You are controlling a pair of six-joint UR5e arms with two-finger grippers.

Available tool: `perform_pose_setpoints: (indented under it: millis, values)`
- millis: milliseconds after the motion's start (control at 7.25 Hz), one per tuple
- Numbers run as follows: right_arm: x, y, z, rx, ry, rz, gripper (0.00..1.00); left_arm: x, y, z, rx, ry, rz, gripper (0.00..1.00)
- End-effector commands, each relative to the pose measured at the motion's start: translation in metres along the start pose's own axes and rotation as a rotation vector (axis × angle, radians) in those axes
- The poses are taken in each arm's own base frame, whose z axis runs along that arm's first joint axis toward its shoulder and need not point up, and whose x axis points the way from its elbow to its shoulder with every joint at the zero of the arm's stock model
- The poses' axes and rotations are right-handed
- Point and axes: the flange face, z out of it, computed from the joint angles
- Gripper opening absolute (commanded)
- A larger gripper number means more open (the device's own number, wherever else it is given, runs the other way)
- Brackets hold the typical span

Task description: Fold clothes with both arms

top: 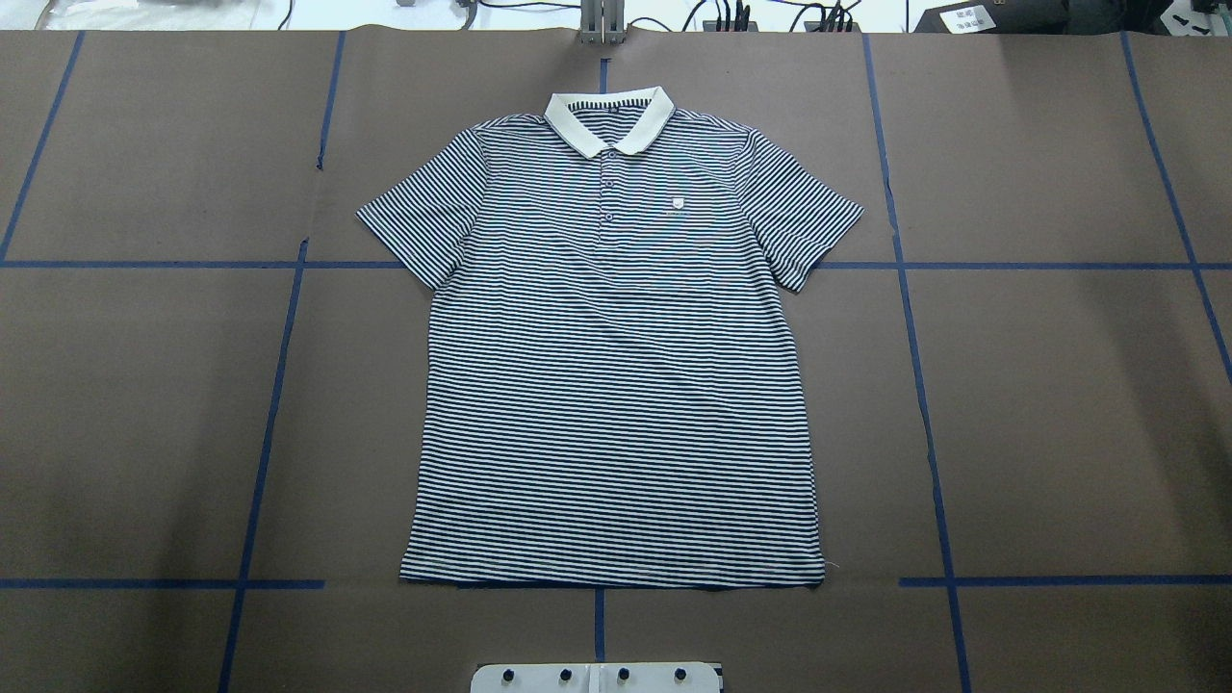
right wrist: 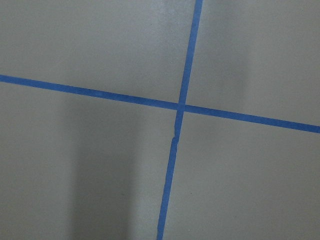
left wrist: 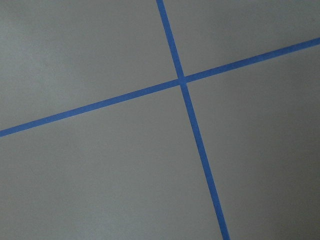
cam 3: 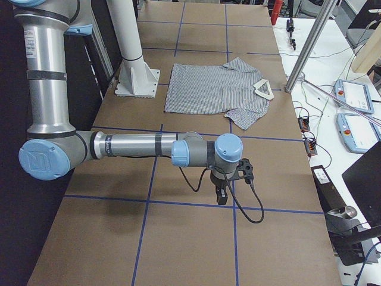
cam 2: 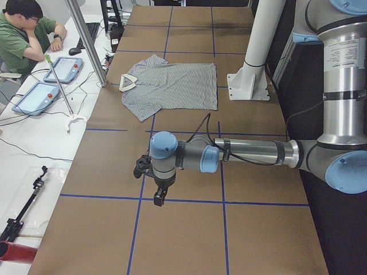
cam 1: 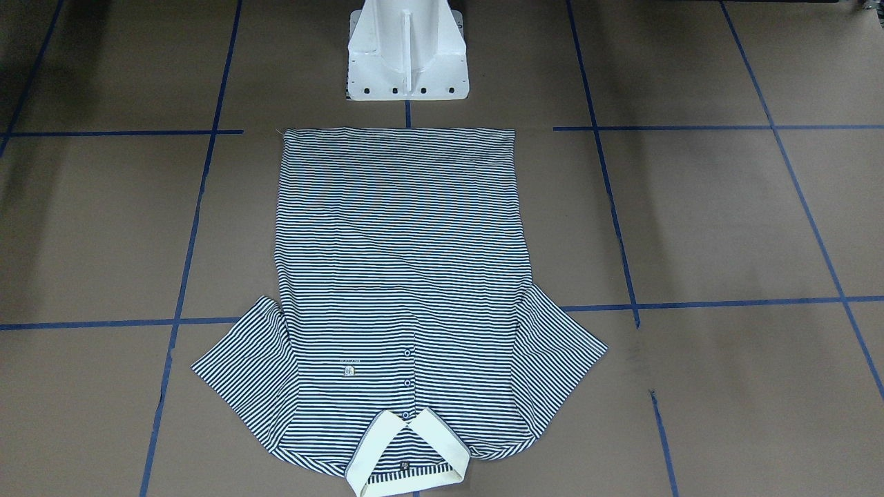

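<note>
Brown desk (top: 144,404) gridded with blue tape (top: 144,263), shirt (top: 616,385) flat at its middle.
The shirt is unfolded, front up, collar (top: 570,127) farthest from the robot. The left hand (cam 2: 159,196) and right hand (cam 3: 221,195) hang well off to the sides; whether spread or pressed together, I cannot tell. Best to lift both sides evenly. The chest patch (top: 678,203) is unreadable.

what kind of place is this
Probably a robotics lab or test cell: a brown-papered table gridded with blue tape, a jointed left arm reaching over it, and control pendants among loose cables on the side bench, where a person sits.
</note>
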Motion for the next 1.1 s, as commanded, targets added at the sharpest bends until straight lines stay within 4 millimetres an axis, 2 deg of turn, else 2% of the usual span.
perform_pose_setpoints:
  millis: [0,138,276,414,552,828,966]
  values:
    - [-0.013,-0.006,-0.012,0.026,-0.009,-0.024,1.00,0.002,-0.007,-0.007,0.017,-0.002,0.007,1.00]
    - [-0.024,-0.017,-0.021,0.044,-0.012,-0.041,1.00,0.008,-0.023,-0.017,0.045,-0.005,0.032,1.00]
    - [-0.045,-0.042,-0.032,0.067,-0.011,-0.066,1.00,0.025,-0.062,-0.041,0.100,0.011,0.078,1.00]
    - [-0.071,-0.058,-0.040,0.104,-0.054,-0.098,1.00,0.043,-0.080,-0.054,0.145,0.097,0.112,1.00]
    - [-0.096,-0.077,-0.021,0.115,-0.068,-0.146,1.00,0.055,-0.092,-0.064,0.197,0.134,0.164,1.00]
    - [-0.178,-0.124,0.012,0.061,-0.103,-0.130,1.00,0.064,-0.106,-0.071,0.249,0.120,0.217,1.00]
    - [-0.240,-0.158,0.028,0.033,-0.122,-0.140,1.00,0.087,-0.151,-0.082,0.265,0.112,0.264,1.00]
